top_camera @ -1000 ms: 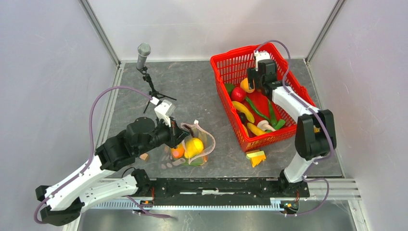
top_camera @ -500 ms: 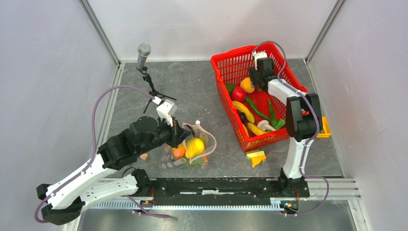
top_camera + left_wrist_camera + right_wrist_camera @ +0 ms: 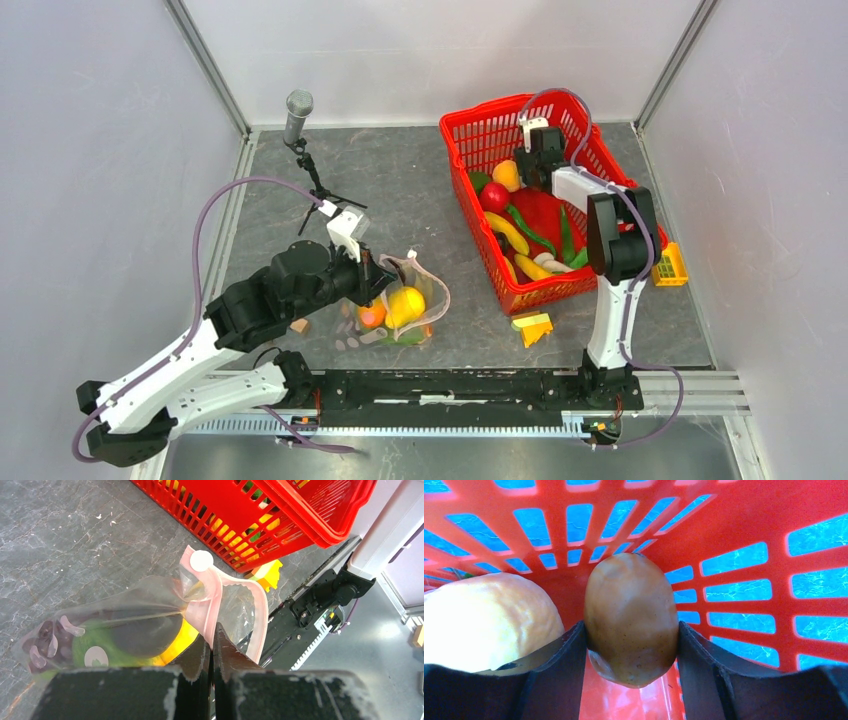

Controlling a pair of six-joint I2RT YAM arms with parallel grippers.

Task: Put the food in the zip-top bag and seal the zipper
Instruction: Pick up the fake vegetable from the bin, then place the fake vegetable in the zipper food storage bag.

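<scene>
closing r gripper [image 3: 631,630] on brown potato [image 3: 630,600], l gripper [image 3: 211,639] still pinching bag [image 3: 125,622]

We count one bag, one basket and a handful of loose pieces.
We find one zip-top bag [image 3: 430,290] holding several foods: one orange piece [image 3: 371,317], one yellow piece [image 3: 405,303], one green piece [image 3: 408,337] and some purple pieces. One red basket [image 3: 455,150] holds a pile we cannot total; up close we see two, one brown piece [image 3: 631,620] and one pale yellow piece [image 3: 484,620]. Outside it are one microphone stand [image 3: 298,110], one yellow block [image 3: 670,266] and one tan block [image 3: 298,326].
</scene>
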